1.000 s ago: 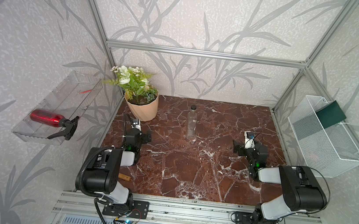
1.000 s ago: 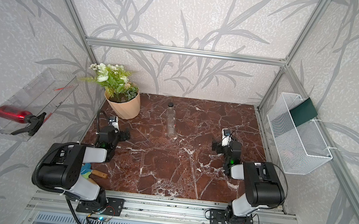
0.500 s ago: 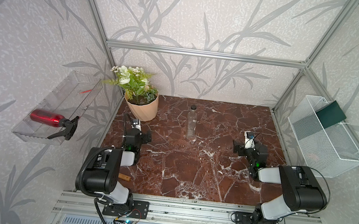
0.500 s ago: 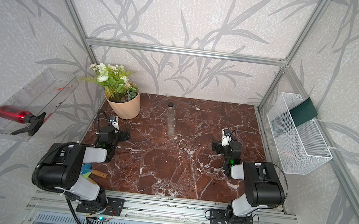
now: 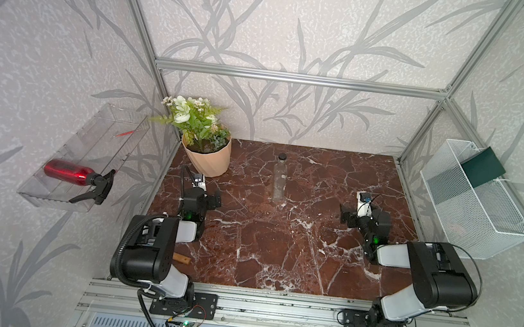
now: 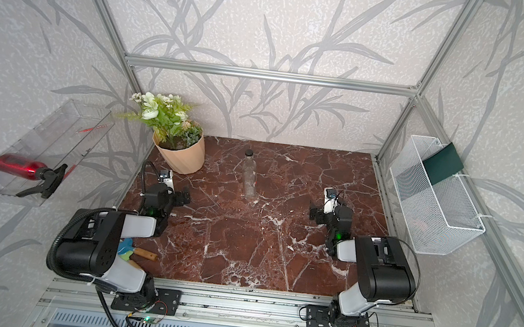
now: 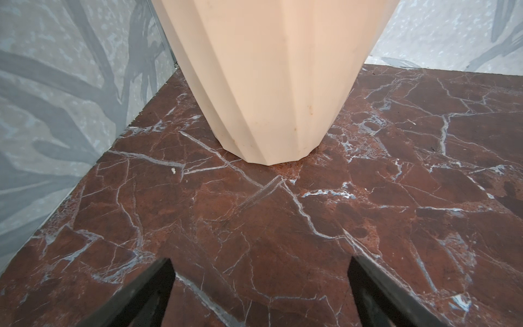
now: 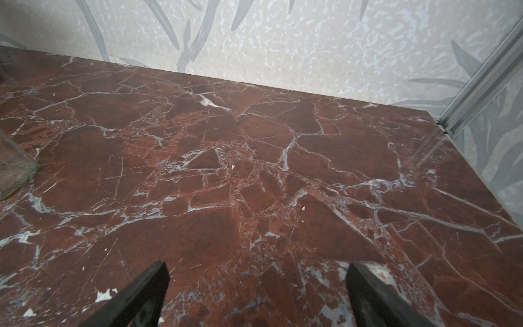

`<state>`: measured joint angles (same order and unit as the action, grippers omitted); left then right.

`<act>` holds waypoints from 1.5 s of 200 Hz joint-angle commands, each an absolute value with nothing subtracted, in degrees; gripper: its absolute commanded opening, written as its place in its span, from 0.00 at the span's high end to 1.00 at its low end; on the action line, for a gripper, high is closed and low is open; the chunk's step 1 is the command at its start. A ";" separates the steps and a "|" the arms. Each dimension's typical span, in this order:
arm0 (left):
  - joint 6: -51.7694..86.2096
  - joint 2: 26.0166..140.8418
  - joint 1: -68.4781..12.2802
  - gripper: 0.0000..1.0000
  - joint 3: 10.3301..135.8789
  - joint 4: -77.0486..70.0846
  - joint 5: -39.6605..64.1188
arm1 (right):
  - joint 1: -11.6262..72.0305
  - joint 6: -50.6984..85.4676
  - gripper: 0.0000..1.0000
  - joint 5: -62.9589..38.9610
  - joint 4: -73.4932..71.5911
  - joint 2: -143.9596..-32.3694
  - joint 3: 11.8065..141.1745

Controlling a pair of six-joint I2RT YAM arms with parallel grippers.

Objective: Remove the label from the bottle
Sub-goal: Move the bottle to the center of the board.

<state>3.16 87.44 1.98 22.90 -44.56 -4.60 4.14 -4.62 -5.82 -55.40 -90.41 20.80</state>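
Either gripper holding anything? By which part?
Nothing is held: the left gripper and right gripper are both open and empty. The bottle stands apart from both, untouched.

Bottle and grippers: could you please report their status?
Left gripper open, empty. Right gripper open, empty. Bottle upright, untouched, ahead of both. Plant pot apart from it.

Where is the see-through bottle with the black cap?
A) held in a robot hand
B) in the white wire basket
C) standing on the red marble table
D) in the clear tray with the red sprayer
C: in both top views the bottle stands upright on the table, towards its back edge, with nothing holding it.
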 commanded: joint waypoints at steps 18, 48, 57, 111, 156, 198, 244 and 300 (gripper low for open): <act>2.90 87.19 1.99 0.01 23.86 -45.02 -5.27 | 4.39 -5.01 0.01 -5.29 -55.81 -90.69 21.49; 2.43 86.30 1.97 0.01 24.87 -43.17 -4.57 | 4.34 -4.54 0.01 -3.89 -55.85 -90.43 21.29; 1.73 85.21 1.87 0.01 26.05 -39.70 -3.29 | 4.26 -3.50 0.01 -1.43 -55.14 -89.19 21.18; 1.84 77.45 1.44 0.01 30.68 -25.37 -3.56 | 4.24 0.02 0.01 1.94 -37.13 -77.73 24.51; 3.83 71.03 0.61 0.01 33.14 -17.22 -2.91 | 4.01 15.31 0.01 3.81 -10.12 -72.32 35.91; 8.01 66.42 -0.53 0.01 38.24 -7.66 0.83 | 5.53 16.93 0.01 -5.95 4.08 -72.69 42.67; 4.40 62.96 -7.62 0.01 42.46 -2.87 3.81 | 11.12 15.21 0.01 -7.46 4.59 -72.30 43.24; 1.35 61.11 -12.22 0.01 45.95 -3.11 11.23 | 17.64 12.37 0.01 -9.91 4.02 -72.59 46.42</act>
<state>3.64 62.19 -10.98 43.53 -4.23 6.92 14.76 14.37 -8.16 3.75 -72.73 43.40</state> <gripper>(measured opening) 0.990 0.991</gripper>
